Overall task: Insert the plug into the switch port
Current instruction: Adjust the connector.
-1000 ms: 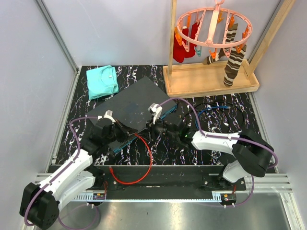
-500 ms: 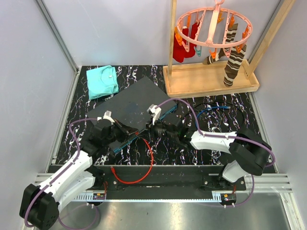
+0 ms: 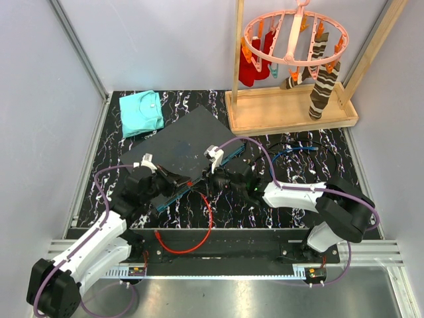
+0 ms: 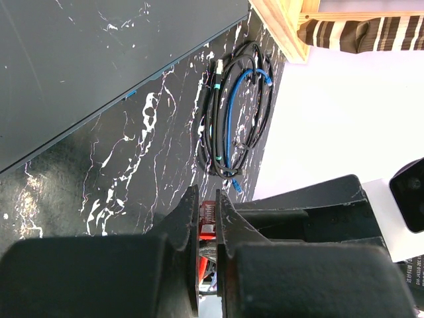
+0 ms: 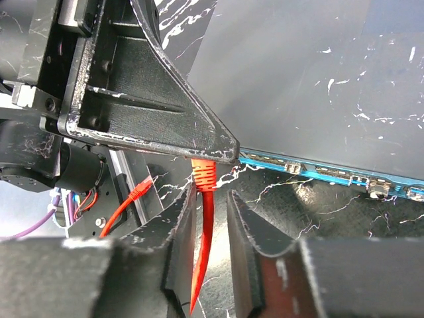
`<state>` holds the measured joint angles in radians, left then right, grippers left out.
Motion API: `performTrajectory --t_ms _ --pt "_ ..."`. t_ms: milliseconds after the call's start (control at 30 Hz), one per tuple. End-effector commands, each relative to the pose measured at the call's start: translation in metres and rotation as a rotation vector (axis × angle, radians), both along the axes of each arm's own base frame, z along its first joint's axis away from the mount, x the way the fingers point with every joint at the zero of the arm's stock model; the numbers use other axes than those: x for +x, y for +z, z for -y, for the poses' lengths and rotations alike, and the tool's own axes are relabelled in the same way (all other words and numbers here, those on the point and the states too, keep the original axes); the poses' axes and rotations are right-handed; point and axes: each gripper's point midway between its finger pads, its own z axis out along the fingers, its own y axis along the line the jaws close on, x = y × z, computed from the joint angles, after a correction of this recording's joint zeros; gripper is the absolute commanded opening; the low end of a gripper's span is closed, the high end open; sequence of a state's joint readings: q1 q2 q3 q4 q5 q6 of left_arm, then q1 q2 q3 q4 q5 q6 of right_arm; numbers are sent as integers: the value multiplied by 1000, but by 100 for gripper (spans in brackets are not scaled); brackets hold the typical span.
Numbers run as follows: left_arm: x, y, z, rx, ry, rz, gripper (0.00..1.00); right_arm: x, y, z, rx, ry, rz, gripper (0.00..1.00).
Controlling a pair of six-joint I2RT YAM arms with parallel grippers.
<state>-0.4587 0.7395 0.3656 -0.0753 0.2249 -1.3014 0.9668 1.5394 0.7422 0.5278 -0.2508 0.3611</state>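
Plug awaits its port: the plug (image 5: 204,173) is held clamped in the closed left tool (image 4: 207,199), just beside the teal socket edge of the switch (image 3: 179,139), which lies flat on the desk (image 3: 112,142). Insertion is judged still to be done. The red cable (image 5: 205,232) is straddled by the right tool (image 5: 211,195), its jaws standing apart. Against a second earlier, the two tools are found no closer together.

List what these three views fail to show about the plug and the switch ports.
- Right wrist view: the red plug's tip, hidden behind the left jaws.
- Left wrist view: most of the plug, hidden between its own jaws; the switch's port row faces away.
- Top view: which port the plug faces; too small, both jaws cover it.
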Motion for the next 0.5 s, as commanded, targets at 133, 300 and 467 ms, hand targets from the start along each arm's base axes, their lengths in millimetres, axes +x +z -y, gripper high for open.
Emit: performTrajectory --t_ms 133,300,467 --pt "2 11 6 -33 -29 41 0 2 28 -7 62 18 77 26" --pt "1 7 9 -24 -53 34 0 2 32 -10 67 40 90 7" --pt "11 -7 -20 229 -38 44 33 -5 15 -10 11 87 90 0"
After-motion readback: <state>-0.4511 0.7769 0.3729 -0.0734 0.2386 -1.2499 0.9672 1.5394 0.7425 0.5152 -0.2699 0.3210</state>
